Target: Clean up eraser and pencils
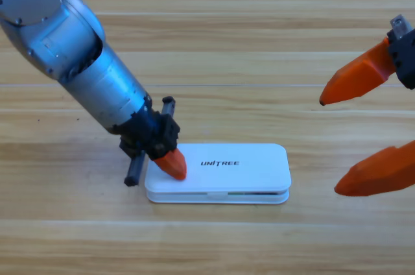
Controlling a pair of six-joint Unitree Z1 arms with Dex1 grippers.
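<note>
The white case [249, 170] lies low in the middle of the table, its lid down almost flat with only a thin dark slit along the front edge. My left gripper [170, 164] is shut, and its orange tip presses on the left end of the lid. The eraser and the pencils are hidden; nothing of them shows through the slit. At the picture's right edge my right gripper [328, 146] waits open, with nothing between its jaws, apart from the case.
The left arm's grey body [78, 61] slants down from the top left corner to the case. Bare wooden table [233, 41] lies all around the case.
</note>
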